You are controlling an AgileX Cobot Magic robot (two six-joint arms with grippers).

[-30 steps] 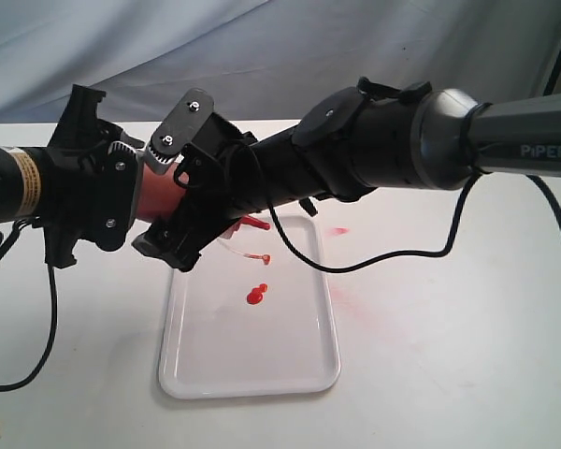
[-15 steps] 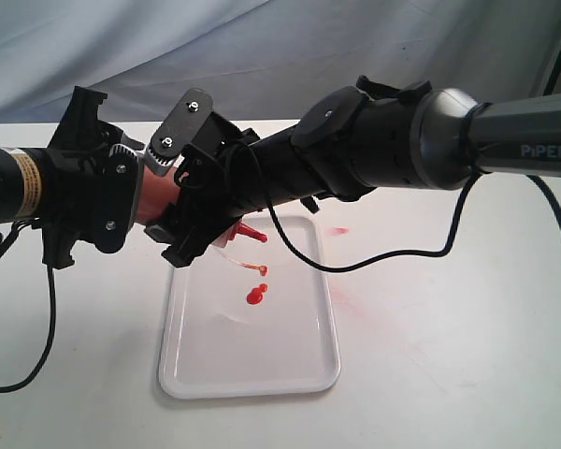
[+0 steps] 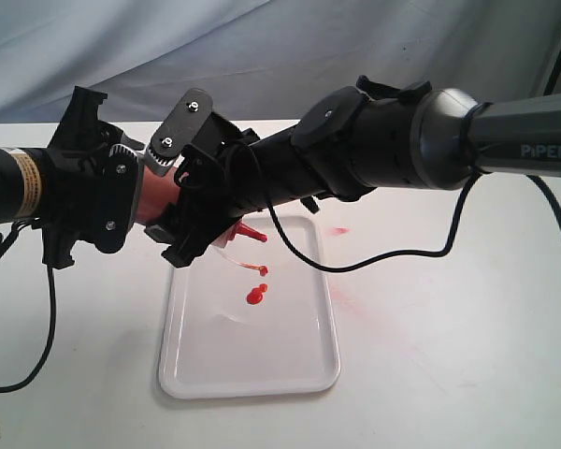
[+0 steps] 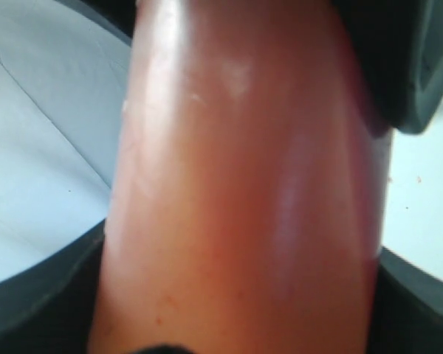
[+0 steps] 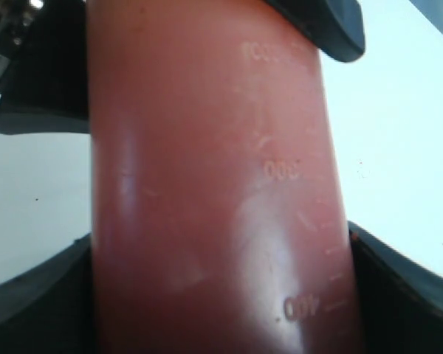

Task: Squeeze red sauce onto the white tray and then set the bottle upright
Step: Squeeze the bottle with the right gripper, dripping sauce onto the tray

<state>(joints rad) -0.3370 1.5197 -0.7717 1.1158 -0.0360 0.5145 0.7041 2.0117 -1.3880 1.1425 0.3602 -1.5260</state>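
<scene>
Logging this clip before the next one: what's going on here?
Both arms hold the bottle together above the table. The left gripper and the right gripper are each shut on its body. It is tipped, with its nozzle pointing down over the end of the white tray nearer the arms. A few blobs of red sauce lie on the tray below the nozzle. The bottle is not yet stood upright.

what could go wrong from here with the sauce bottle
The bottle is tilted with its nozzle near one end of the white tray. More squeezing may send red sauce past the rim, where pink smears already mark the table. Both the left gripper and the right gripper clamp it, so righting it unevenly might squirt extra.
</scene>
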